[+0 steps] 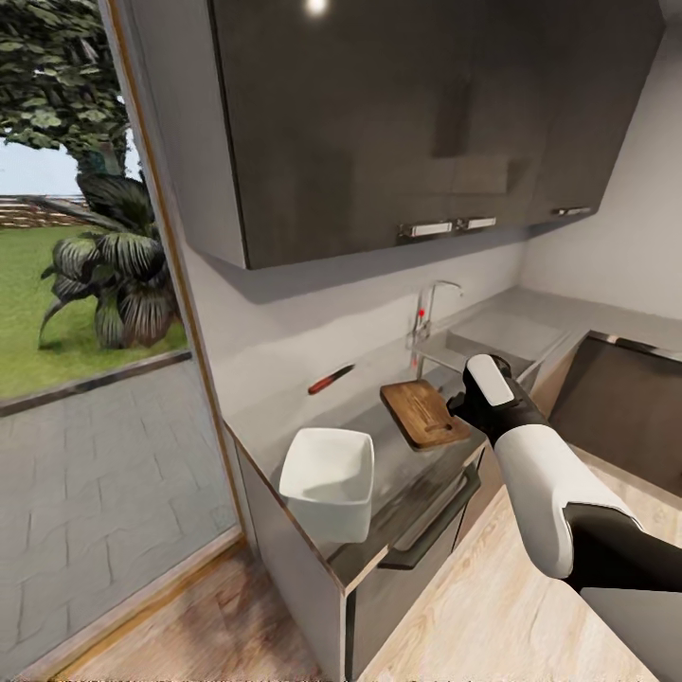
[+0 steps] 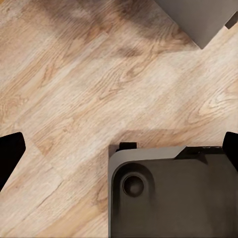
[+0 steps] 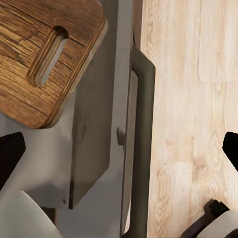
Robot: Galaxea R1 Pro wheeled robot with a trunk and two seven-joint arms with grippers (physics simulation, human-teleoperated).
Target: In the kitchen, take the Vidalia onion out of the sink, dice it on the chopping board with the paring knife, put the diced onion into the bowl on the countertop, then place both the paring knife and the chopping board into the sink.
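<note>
Reaching over the countertop (image 1: pixel 379 445) front edge: right gripper (image 3: pixel 119 148), fingers spread wide, holding nothing, above the cabinet handle (image 3: pixel 141 124) just beside the chopping board (image 1: pixel 423 413). Left gripper (image 2: pixel 119 148): fingers wide, empty, over floor. Bowl (image 1: pixel 329 478): empty, nearest, short of the board. Board: bare, no onion pieces. Paring knife (image 1: pixel 330 380): beyond the bowl, by the wall, untouched. Sink (image 1: pixel 474 355): past the board; onion unseen. Progress, judged: barely begun; all steps outstanding.
</note>
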